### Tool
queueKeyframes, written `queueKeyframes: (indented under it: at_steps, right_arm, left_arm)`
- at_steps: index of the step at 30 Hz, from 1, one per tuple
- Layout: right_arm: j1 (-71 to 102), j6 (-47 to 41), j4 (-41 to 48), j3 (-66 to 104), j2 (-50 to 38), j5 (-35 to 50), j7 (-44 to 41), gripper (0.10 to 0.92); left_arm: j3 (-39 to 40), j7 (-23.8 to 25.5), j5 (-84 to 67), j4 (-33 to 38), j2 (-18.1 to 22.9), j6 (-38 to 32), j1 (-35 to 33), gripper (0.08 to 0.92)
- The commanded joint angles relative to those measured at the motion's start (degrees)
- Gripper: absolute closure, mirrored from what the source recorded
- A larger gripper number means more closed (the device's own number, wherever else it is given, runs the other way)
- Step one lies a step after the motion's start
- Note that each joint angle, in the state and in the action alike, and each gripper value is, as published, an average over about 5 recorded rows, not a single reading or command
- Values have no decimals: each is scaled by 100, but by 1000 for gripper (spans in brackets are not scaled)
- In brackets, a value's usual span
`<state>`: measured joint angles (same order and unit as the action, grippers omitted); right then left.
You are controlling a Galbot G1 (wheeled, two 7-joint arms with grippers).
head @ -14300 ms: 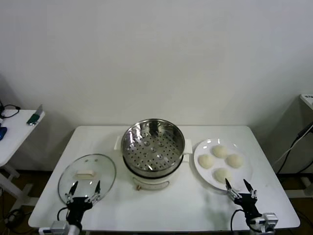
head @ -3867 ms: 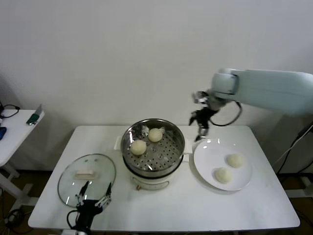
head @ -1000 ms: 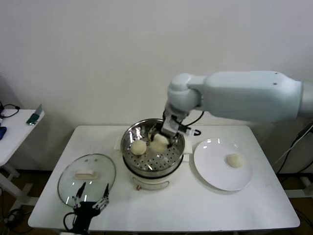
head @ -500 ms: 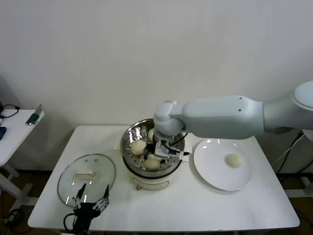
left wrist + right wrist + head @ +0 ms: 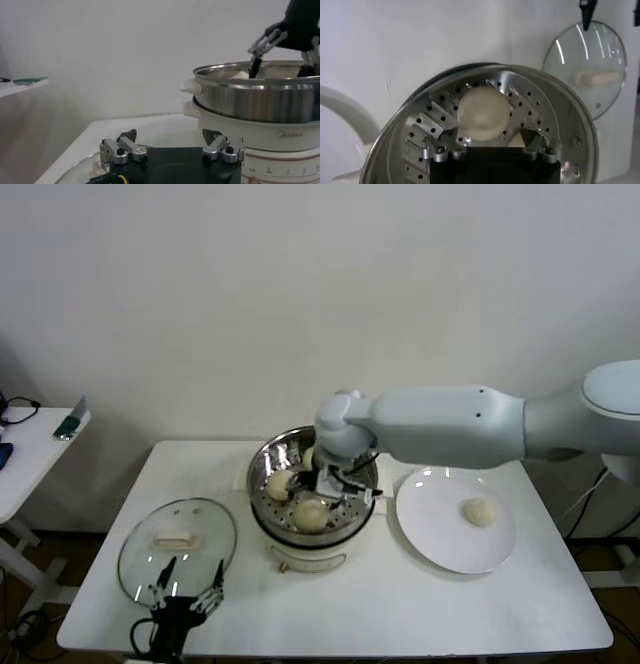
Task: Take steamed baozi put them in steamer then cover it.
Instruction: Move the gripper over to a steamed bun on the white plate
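Spread wide over the steamer [image 5: 313, 502], my right gripper [image 5: 322, 486] hangs just above a steamed baozi [image 5: 310, 515] lying on the perforated tray and grips nothing. Two more baozi rest in the steamer beside it and one is on the white plate [image 5: 440, 544]. My left gripper [image 5: 186, 592] waits wide apart and empty at the near edge of the table [image 5: 380, 614], by the glass cover [image 5: 178, 542].

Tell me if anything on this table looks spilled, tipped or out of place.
Nothing stands out. The steamer sits upright with baozi on its tray, one baozi waits on the plate, and the cover lies flat beside the steamer. The right gripper hangs open inside the pot.
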<state>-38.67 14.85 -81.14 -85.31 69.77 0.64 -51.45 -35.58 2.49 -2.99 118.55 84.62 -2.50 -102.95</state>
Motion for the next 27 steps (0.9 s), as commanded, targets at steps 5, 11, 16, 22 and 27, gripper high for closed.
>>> queueKeyframes:
  at_steps: [5, 11, 16, 22, 27]
  right_arm:
    - [-1786, -1502, 965, -845, -1759, 3667, -1695, 203]
    - [-1772, -2350, 682, -1760, -3126, 3691, -1545, 203]
    - [-646, -2498, 899, -1288, -3772, 2593, -1256, 203]
    - [926, -2479, 1639, 88, -3696, 1633, -1026, 203]
    - [1881, -2332, 2346, 985, -3357, 1167, -1024, 203]
  left_arm:
    - [36, 12, 29, 38, -6, 18, 6, 177]
    - [76, 40, 10, 62, -34, 20, 79, 177]
    - [55, 50, -22, 87, -34, 42, 149, 177]
    - [34, 63, -38, 89, -7, 42, 141, 177]
    - [35, 64, -24, 50, 19, 35, 124, 177]
